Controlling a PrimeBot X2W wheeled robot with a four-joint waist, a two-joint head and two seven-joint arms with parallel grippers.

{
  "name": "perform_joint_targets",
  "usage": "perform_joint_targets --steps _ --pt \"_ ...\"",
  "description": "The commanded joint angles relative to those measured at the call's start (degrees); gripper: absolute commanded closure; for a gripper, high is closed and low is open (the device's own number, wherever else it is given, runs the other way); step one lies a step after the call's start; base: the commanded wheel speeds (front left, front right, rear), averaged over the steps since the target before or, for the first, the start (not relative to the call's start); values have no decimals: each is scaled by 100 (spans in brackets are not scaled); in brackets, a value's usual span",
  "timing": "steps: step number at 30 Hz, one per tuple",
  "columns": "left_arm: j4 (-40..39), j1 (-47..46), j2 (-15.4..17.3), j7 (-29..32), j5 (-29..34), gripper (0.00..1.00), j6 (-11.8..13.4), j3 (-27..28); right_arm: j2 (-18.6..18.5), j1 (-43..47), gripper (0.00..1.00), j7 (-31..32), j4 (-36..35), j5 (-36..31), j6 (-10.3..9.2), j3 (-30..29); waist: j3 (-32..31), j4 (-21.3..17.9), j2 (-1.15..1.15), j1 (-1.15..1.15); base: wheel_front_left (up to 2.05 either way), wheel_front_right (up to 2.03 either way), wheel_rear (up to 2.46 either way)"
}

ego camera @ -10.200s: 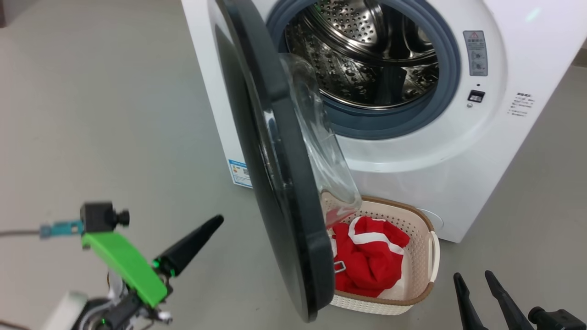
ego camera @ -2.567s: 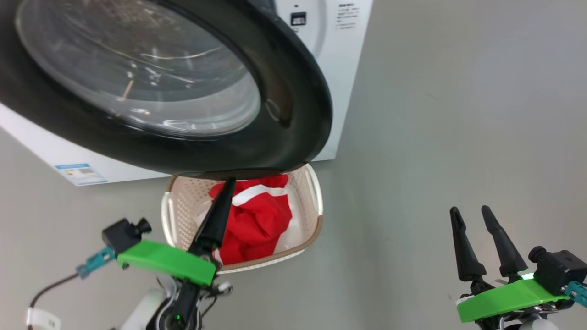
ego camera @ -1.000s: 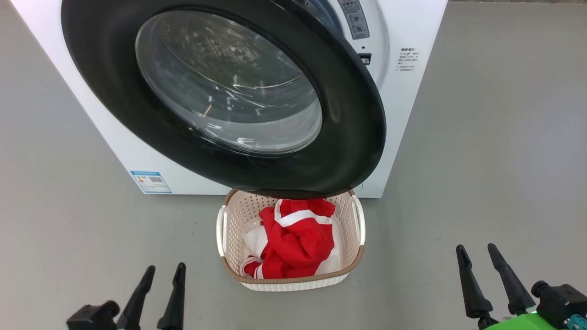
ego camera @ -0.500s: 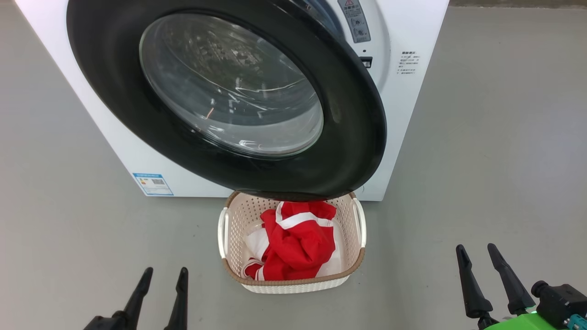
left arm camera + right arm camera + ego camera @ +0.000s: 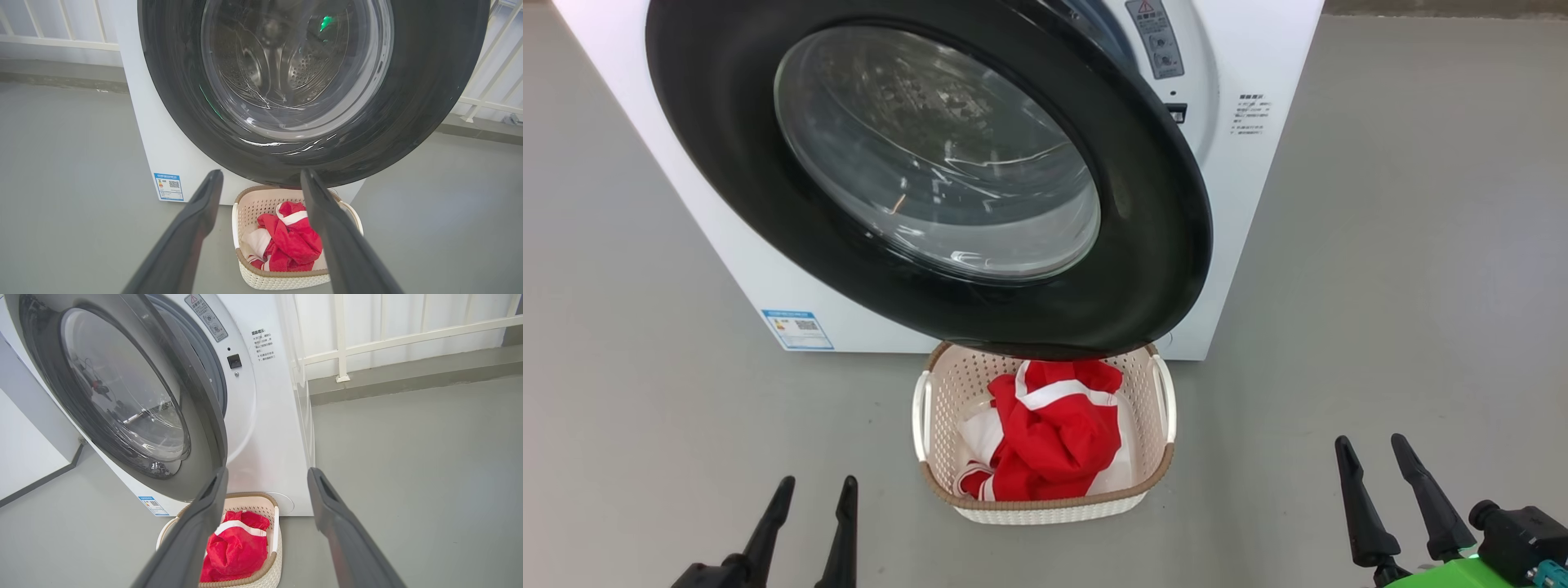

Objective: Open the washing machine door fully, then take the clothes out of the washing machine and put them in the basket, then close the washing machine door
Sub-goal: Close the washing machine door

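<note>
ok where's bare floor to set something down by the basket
Bare floor right of the washing machine and basket, ahead of the right claw. Another patch left of the basket, between the machine's front and the left claw. Crowded: the door overhangs the basket's far rim, and clothes fill most of it.

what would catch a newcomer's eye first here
The big round black door with its glass window, standing ajar on the white washing machine, looms at the top of the head view. Right below its lower edge, bright red clothes lie in a cream basket on the grey floor. The left tool and right tool sit open and empty at the bottom corners.
</note>
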Motion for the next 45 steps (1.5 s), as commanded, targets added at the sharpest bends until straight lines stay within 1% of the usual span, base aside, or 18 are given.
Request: perform_joint_targets --steps 1,2,3,4,5,6,10,16,29,37,45 --pt "-154 -79 21 -70 74 0 -31 177 -100 -49 0 -37 -148 -27 1 119 19 24 0 0 0 0 0" --pt "-156 -90 19 -70 72 0 -31 165 -100 -53 1 -37 -152 -16 1 129 31 40 0 0 0 0 0" --pt "-153 -105 18 -70 66 0 -31 147 -98 -60 27 -37 -154 -1 1 145 47 61 0 0 0 0 0" --pt "-145 -123 17 -70 55 0 -31 130 -96 -72 57 -37 -151 11 1 162 65 84 0 0 0 0 0" --pt "-138 -139 16 -70 49 0 -31 111 -94 -92 69 -37 -147 21 1 169 84 108 0 0 0 0 0" --pt "-130 -156 15 -70 38 0 -31 80 -92 -118 100 -37 -143 34 1 174 110 137 0 0 0 0 0" --pt "-96 -241 13 -70 -97 0 -31 -66 -124 -298 100 -37 -109 77 1 295 205 252 0 0 0 0 0" --pt "-88 -374 12 -70 -300 0 -31 -255 -213 -802 100 -37 -41 115 1 530 428 466 0 0 0 0 0" --pt "-147 -751 12 -70 -570 0 -31 -524 -674 -1991 100 -37 154 186 1 1122 1053 818 0 0 0 0 0" --pt "-199 -970 12 -70 -705 0 -31 -677 -774 -2516 100 -37 156 272 1 1179 1413 999 0 0 0 0 0" --pt "-282 -1171 12 -70 -806 0 -6 -802 -805 -2831 100 -37 89 392 1 990 1748 1121 0 0 0 0 0"
